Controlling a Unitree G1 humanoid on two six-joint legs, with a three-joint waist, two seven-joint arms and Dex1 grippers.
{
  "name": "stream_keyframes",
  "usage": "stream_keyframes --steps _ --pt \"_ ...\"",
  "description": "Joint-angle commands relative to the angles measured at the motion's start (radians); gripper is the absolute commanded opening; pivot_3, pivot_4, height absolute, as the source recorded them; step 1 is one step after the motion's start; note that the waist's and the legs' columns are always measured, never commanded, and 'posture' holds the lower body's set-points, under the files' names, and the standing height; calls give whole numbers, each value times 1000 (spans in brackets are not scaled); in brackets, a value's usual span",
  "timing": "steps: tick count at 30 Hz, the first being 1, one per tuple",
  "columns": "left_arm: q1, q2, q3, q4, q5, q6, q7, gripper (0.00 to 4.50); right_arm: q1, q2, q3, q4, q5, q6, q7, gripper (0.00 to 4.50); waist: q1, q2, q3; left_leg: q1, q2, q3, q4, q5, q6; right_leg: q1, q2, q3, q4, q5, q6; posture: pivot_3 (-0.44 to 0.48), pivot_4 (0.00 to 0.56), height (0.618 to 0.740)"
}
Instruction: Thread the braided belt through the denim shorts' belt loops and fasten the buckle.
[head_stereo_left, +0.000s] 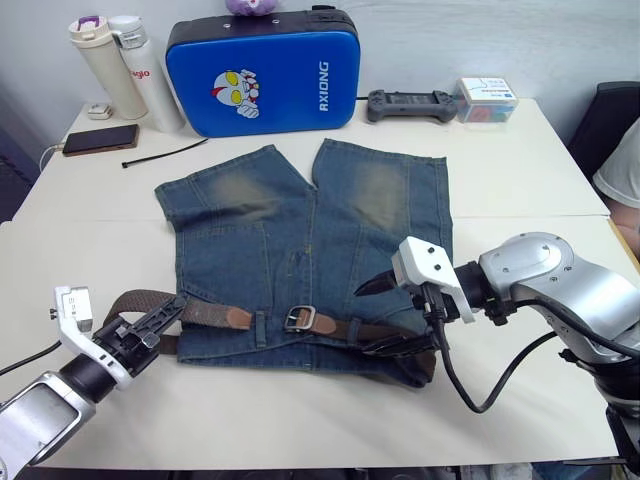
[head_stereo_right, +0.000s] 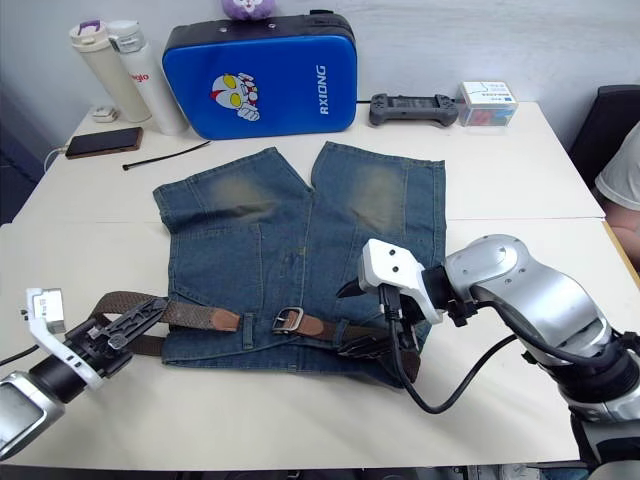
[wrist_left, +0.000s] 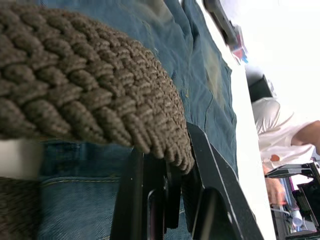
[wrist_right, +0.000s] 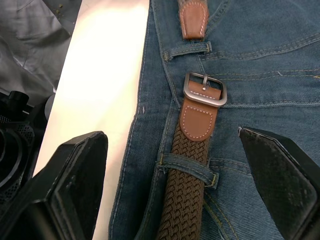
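Belt (head_stereo_left: 215, 315) lies along the waistband of the denim shorts (head_stereo_left: 300, 240), which are spread flat on the white table (head_stereo_left: 520, 170) with the waist toward the robot; the braid runs under a belt loop (wrist_right: 189, 169) on the robot's right, the buckle (wrist_right: 205, 90) sits near the fly, and the tan tip (wrist_right: 194, 19) stops just short of a second loop before it — not yet fastened, as I read it. Left gripper (head_stereo_left: 150, 325) is clamped on the looped slack of braid at the shorts' left edge; right gripper (wrist_right: 187, 187) hangs with fingers spread wide over the buckle end, holding nothing. Step in hand looks like feeding the tip under the second loop: the left should push slack toward the centre while the right pins the buckle flat, else the frame slides away. Right wrist view gives what the head views lack — the prong lying across the frame's far bar, the gap between tip and frame. Left wrist view shows the braid pinched between the pads, plus a person (wrist_left: 280, 145) seated beyond the table.
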Motion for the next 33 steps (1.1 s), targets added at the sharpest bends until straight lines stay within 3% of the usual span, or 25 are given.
stream_keyframes --steps 1,12,15,22,33 --pt "16 -28 -19 -25 33 -20 -24 0 -24 9 -5 -1 -11 -28 16 4439 0 0 0 0 0 0 0 0 0 0 0 0 0 0 0 0 150 740" --pt "30 -128 -108 -12 214 -54 -57 0 -58 16 -3 26 -35 -37 30 4439 0 0 0 0 0 0 0 0 0 0 0 0 0 0 0 0 150 740" --pt "10 -195 -148 -4 212 -82 -33 0 -65 16 -2 32 -43 -37 31 4439 0 0 0 0 0 0 0 0 0 0 0 0 0 0 0 0 150 740" --pt "-47 -354 -309 -21 345 -124 11 0 -72 21 -8 40 -53 -36 21 4439 3 0 0 0 0 1 2 -1 1 1 0 0 0 1 1 0 150 740" --pt "-108 -462 -316 85 367 -155 43 0 -67 10 -13 12 -53 -14 17 4439 3 2 -1 1 0 1 2 0 0 1 0 0 1 1 2 0 150 740"
